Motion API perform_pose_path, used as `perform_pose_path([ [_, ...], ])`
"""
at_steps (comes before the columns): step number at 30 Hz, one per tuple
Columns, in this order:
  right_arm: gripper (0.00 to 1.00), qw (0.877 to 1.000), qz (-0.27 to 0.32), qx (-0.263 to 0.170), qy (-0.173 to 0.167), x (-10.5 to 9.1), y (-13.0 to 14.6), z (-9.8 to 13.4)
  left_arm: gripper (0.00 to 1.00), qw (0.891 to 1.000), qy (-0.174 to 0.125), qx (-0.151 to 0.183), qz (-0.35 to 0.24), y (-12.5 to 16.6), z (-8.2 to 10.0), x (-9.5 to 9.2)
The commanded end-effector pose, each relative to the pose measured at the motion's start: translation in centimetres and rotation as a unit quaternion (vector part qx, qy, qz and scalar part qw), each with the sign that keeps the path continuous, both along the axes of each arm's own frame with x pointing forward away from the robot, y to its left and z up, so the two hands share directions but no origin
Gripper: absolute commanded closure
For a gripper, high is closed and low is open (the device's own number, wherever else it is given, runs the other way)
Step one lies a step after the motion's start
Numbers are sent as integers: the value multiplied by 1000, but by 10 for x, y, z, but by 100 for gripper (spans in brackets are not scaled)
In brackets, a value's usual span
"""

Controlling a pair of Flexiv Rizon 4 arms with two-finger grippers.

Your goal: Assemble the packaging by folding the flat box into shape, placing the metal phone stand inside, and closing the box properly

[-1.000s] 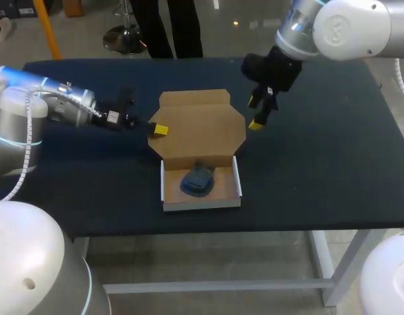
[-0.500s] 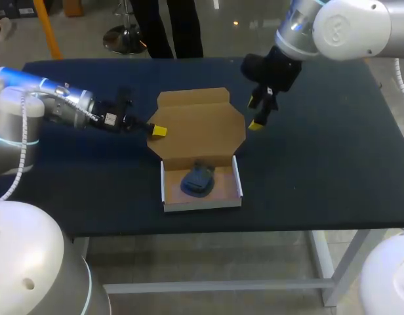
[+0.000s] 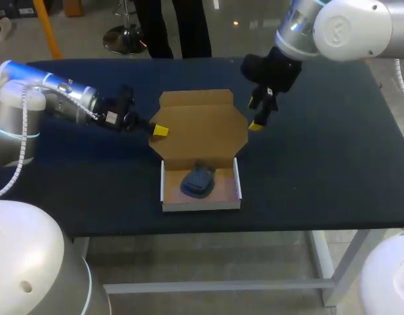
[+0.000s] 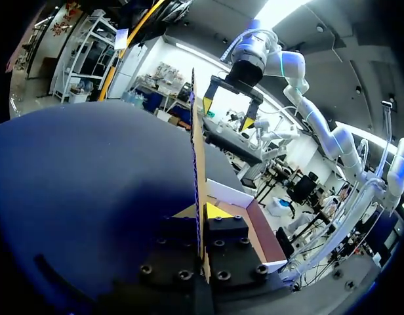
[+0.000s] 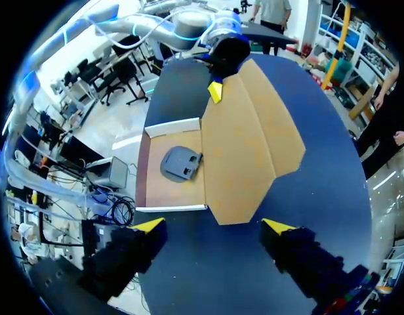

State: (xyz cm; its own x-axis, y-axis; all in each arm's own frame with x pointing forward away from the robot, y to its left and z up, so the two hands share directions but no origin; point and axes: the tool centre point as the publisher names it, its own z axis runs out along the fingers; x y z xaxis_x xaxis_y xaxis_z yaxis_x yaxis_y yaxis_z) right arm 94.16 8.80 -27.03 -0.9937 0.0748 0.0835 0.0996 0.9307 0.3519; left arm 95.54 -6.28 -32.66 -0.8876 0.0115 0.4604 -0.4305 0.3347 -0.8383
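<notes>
The box's white-walled tray (image 3: 201,205) sits near the table's front, with the dark phone stand (image 3: 197,180) lying in it. Its brown lid (image 3: 202,131) is open and leans back behind the tray. My left gripper (image 3: 160,130) is shut on the lid's left edge. In the left wrist view the lid (image 4: 197,164) shows edge-on between the fingers of the left gripper (image 4: 203,211). My right gripper (image 3: 255,113) hangs open just above the lid's right corner, touching nothing. In the right wrist view the right gripper (image 5: 214,226) appears below the lid (image 5: 248,131), the stand (image 5: 179,163) and the tray (image 5: 170,126).
The dark blue tabletop (image 3: 320,157) spreads wide on both sides of the box. The tray stands close to the table's front edge (image 3: 254,226).
My left arm has shifted slightly, and the lid it holds has wobbled a little with it. The right arm, tray and stand are unchanged.
</notes>
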Motion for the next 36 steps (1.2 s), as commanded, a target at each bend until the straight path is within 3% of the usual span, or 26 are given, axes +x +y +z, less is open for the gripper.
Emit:
perform_pose_path([
  [1, 0, 1000, 0, -1, -3, -3, -1, 4, 100, 1000, 3, -2, -7, 1, -5, 3],
  [14, 0, 1000, 16, -5, -12, -10, 4, 21, 100, 1000, 3, -2, -7, 1, -5, 3],
  [26, 0, 999, 14, -37, -20, -4, 9, 42, 100, 1000, 3, -2, -7, 1, -5, 3],
  [36, 0, 998, 20, -50, -18, -1, 15, 48, 100, 998, -65, 9, 20, 3, -1, -8],
])
